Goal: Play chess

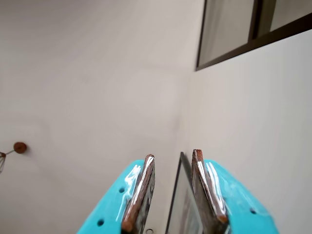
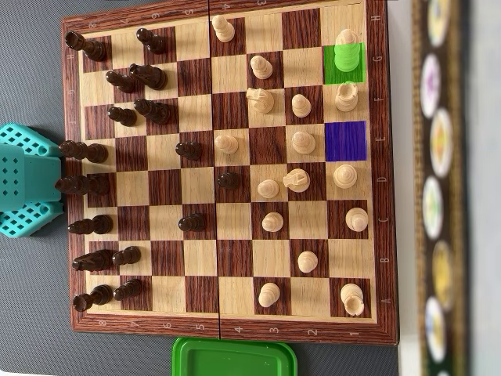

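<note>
In the overhead view a wooden chessboard (image 2: 70,235) lies flat. Dark pieces (image 2: 149,76) stand mostly on its left half and light pieces (image 2: 301,105) on its right. One square at the upper right is tinted green (image 2: 345,66), with a light piece (image 2: 347,39) at its top edge. A square lower in that column is tinted blue (image 2: 345,141) and bare. The teal arm (image 2: 27,180) sits off the board's left edge. In the wrist view my gripper (image 1: 173,154) points up at a pale wall, open, with nothing between its brown-padded fingers (image 1: 141,190).
A green lidded box (image 2: 235,359) lies just below the board's bottom edge. A strip with round patterns (image 2: 434,188) runs along the right. The wrist view shows a dark window frame (image 1: 253,41), a dark-framed pane (image 1: 183,204) behind the fingers and a small brown knob (image 1: 19,147) on the wall.
</note>
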